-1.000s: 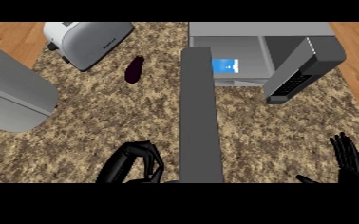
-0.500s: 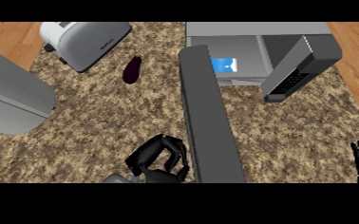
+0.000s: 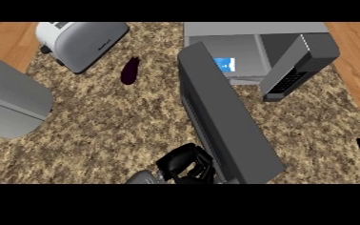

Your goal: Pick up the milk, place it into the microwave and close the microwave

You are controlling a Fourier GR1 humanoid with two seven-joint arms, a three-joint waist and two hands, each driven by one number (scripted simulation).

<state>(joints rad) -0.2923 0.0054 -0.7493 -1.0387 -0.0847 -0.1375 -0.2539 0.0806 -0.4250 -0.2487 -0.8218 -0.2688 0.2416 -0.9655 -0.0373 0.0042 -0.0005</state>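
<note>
The milk carton [image 3: 224, 65], blue and white, stands inside the open microwave [image 3: 253, 31] at the upper right. The microwave's grey door [image 3: 225, 119] is hinged at the left of the opening and slants down towards me, with its free end near the lower edge. My left hand [image 3: 184, 162] rests against the door's left face near that free end, fingers loosely bent and holding nothing. My right hand does not show.
A silver toaster [image 3: 81, 40] stands at the upper left, with a dark purple eggplant [image 3: 129, 70] beside it. A large grey object [image 3: 21, 100] takes up the left edge. The microwave's dark control panel [image 3: 295, 71] juts out at the right.
My left hand has moved right against the door, and the door's free end has swung to the right. My right hand has left the view at the right edge.
</note>
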